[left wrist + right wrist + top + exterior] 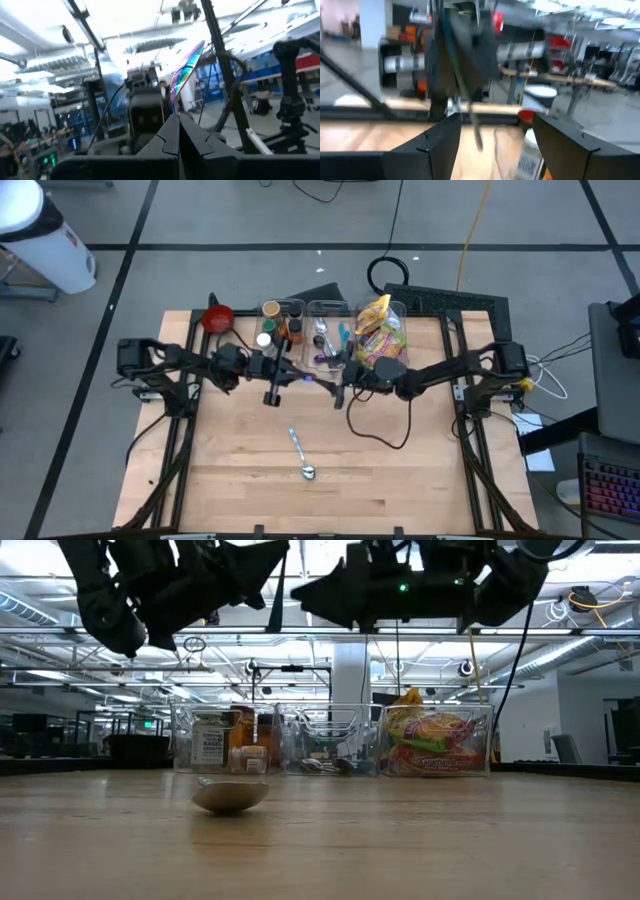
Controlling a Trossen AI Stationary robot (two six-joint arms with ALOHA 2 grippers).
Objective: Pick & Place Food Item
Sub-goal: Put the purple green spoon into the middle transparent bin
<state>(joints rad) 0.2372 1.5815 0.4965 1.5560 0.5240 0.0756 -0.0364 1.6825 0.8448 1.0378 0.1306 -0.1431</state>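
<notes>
My left gripper (176,120) hangs above the table's middle (292,376), shut on a thin iridescent utensil (186,67). My right gripper (495,135) faces it from the right (336,385), open, with nothing plainly between its fingers; the left arm's hand fills its view just ahead. Yellow and red snack bags (380,330) sit in the right-hand clear bin at the table's far edge. A metal spoon (303,458) lies flat on the wood nearer the front edge, its bowl (230,795) toward the front. My left gripper pinches the iridescent utensil by its end (175,106) between its two fingertips. The rest of the utensil runs out past the fingertips, along the way they point. It is lifted clear of the table.
Three clear bins line the far edge: bottles and jars (280,325) on the left, utensils (328,335) in the middle, snacks on the right. A red bowl (217,318) stands at the far left. A black cable (385,435) loops below the right arm.
</notes>
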